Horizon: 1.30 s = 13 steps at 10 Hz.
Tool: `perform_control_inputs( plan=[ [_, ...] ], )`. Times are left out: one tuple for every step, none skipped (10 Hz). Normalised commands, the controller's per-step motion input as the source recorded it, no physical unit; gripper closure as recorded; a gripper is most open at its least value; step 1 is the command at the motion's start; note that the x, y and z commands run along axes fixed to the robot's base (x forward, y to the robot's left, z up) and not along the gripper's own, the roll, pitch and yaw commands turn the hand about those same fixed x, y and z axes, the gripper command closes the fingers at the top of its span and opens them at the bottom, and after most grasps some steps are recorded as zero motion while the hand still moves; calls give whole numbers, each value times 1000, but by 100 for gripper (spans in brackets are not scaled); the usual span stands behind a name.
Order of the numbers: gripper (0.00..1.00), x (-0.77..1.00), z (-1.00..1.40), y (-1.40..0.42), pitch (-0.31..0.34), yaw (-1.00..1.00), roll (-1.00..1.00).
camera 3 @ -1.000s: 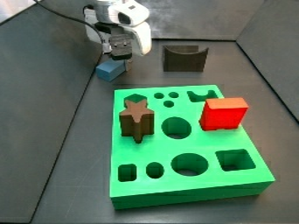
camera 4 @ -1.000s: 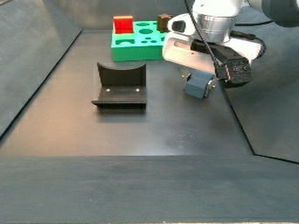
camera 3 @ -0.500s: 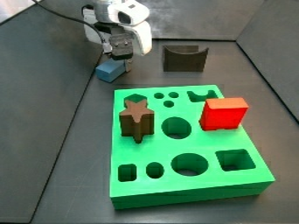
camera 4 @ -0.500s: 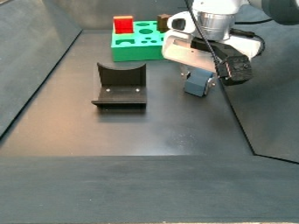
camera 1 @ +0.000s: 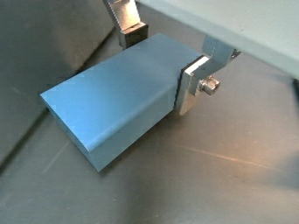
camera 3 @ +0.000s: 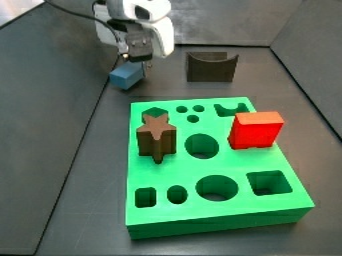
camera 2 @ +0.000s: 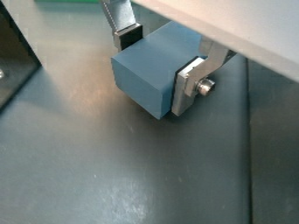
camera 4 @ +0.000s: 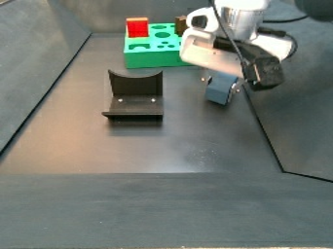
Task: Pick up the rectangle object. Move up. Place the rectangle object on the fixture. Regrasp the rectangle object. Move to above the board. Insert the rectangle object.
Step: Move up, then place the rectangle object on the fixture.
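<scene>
Both wrist views: gripper clamped on the blue block, silver fingers pressed to opposite faces; same in, block, finger. Dark floor just under the block; contact can't be told.

Side view, near to far: green board fills lower centre of frame. Brown star stands in a hole on its left side, red cube sits in a hole at its right; other round, square, hex holes empty. Behind it, fixture at upper centre, notch empty. Gripper at upper left holds the block, left of the fixture, apart from the board.

Side view from opposite end: fixture centre left, nothing on it. Gripper with block right of it, tilted. Board with cube at top, farthest.
</scene>
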Motion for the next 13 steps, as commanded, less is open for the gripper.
perform_control_inputs(
  plan=[
    [100,-16,624,-35,35,-22,4],
    [100,-17,541,-23,43,-21,9],
    [100,-16,365,-10,50,-24,20],
    [100,-15,228,-2,47,-24,28],
    [100,0,1000,0,0,0,0],
    [100,1,1000,1,-6,2,4],
    [100,-10,1000,3,15,0,6],
    [100,-15,1000,5,25,-2,11],
    [100,-16,1000,8,32,-7,20],
    [100,-20,1000,11,36,-10,27],
    [100,-25,1000,14,38,-14,34],
    [100,-28,1000,18,39,-17,42],
    [100,-29,937,20,43,-17,49]
  ],
)
